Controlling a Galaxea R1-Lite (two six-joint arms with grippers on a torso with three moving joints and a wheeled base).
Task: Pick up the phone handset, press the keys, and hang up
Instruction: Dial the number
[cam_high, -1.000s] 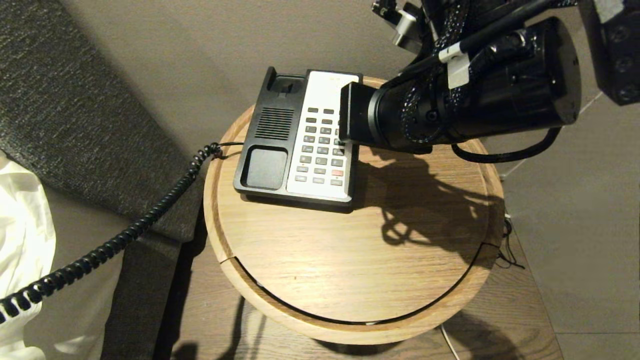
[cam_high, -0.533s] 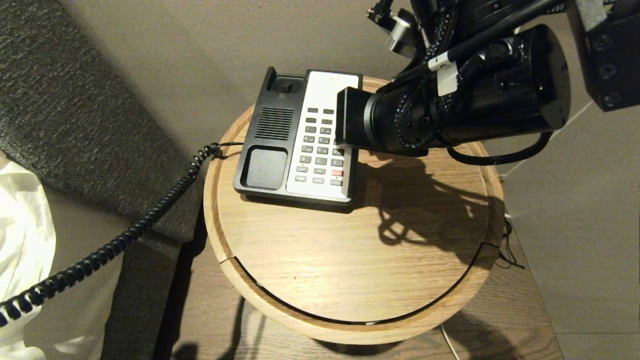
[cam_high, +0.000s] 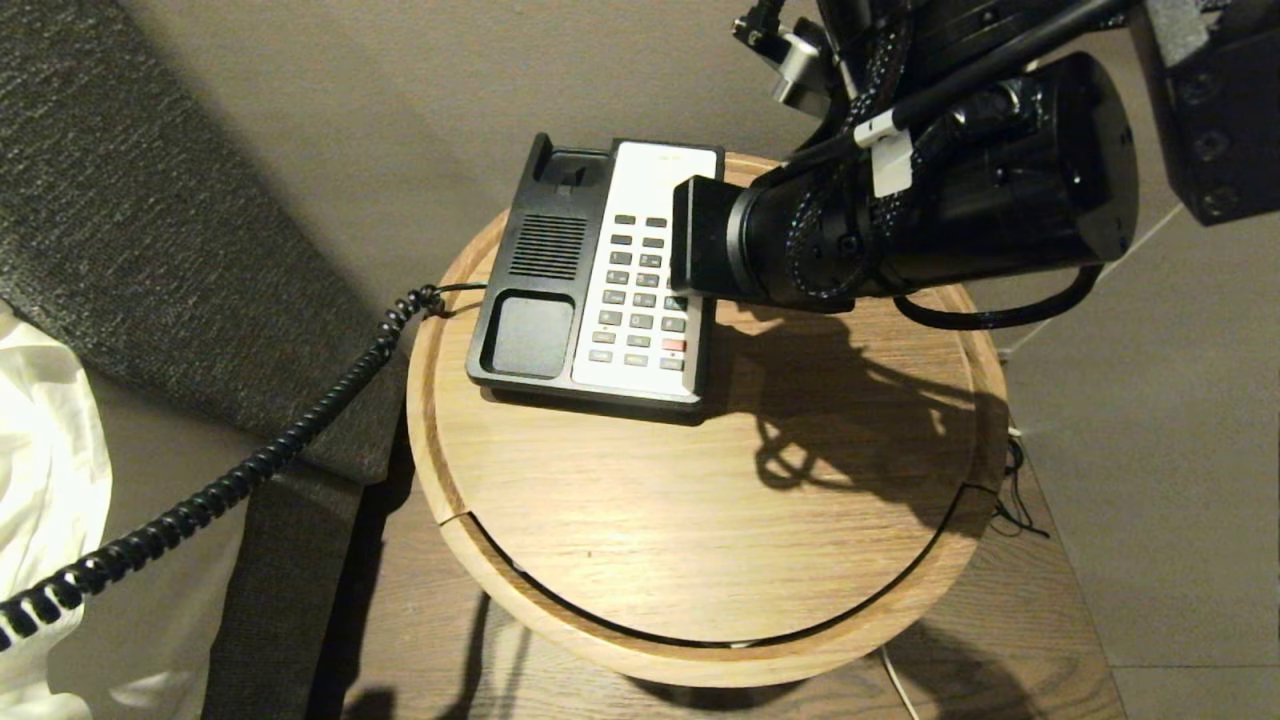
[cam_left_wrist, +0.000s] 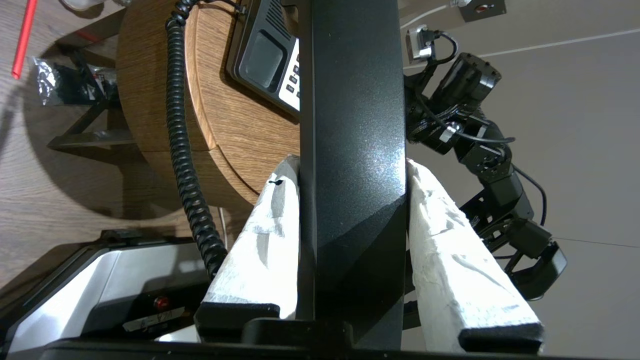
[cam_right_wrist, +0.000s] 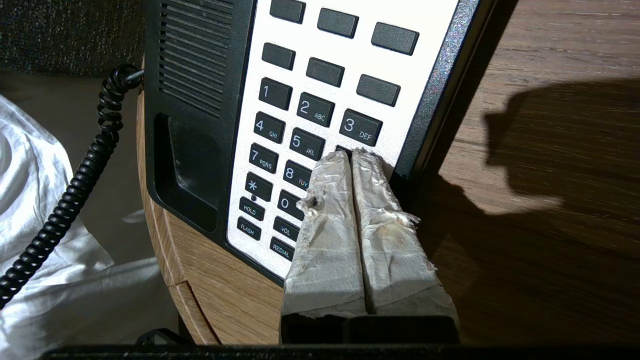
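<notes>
On the round wooden table (cam_high: 700, 520) the black phone base (cam_high: 545, 290) is seen from the head camera, its cradle bare, its white faceplate on the side nearer the right arm, and its long axis running away from the robot towards the wall. From that view the right arm (cam_high: 900, 230) is laid across the far right rows of the keys (cam_high: 640, 300), and the fingertips are hidden behind it. What is hidden there is given by the right wrist view: the right gripper (cam_right_wrist: 350, 155) is held with its two paper-wrapped fingers (cam_right_wrist: 325, 225) pressed together, nothing between them, and the tips are set on the key just below the 3 and beside the 5, near the right edge of the faceplate.

The phone handset (cam_left_wrist: 352, 150) is not shown in the head view at all; only the coiled cord (cam_high: 230, 480) is seen there, stretched from the left side of the base off the table edge towards the lower left. The handset is found in the left wrist view alone, clamped across its width between the white padded fingers (cam_left_wrist: 265, 225) of the left gripper (cam_left_wrist: 352, 167), well apart from the table. Its long axis is laid along the line of the fingers, pointing out past them towards the base, with the cord (cam_left_wrist: 182, 140) hung beside it.
</notes>
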